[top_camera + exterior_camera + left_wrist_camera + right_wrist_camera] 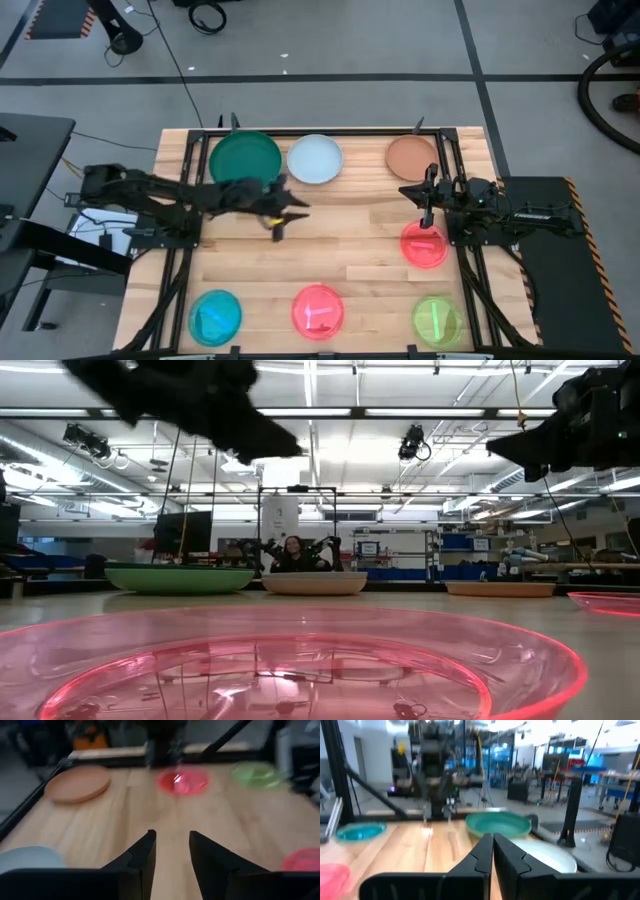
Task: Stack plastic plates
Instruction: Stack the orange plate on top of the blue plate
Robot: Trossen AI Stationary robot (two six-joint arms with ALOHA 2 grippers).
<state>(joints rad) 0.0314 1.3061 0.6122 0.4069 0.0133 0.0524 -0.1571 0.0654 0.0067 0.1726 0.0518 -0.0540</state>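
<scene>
While the left gripper [290, 212] hangs over the bare wood near the middle of the table [340, 250], its two fingers stand apart with nothing between them, as the left wrist view shows. It sits just in front of the green plate [246, 157] and the pale blue plate [315, 159], which lie side by side along the far edge, close but not stacked. The brown plate [411, 156] lies farther along that same edge, toward the right arm's side. The right gripper [424, 196] hovers between the brown plate and the small red plate [424, 245], with its fingers pressed together and empty. Along the near edge three small see-through plates lie well apart in a row: the cyan plate [215, 315] on the left, the pink plate [318, 310] in the middle and the lime plate [437, 319] on the right. In the low view the pink plate fills the foreground, with the green, pale blue and brown plates in a line behind it. A person [294, 553] sits in the room beyond the table.
</scene>
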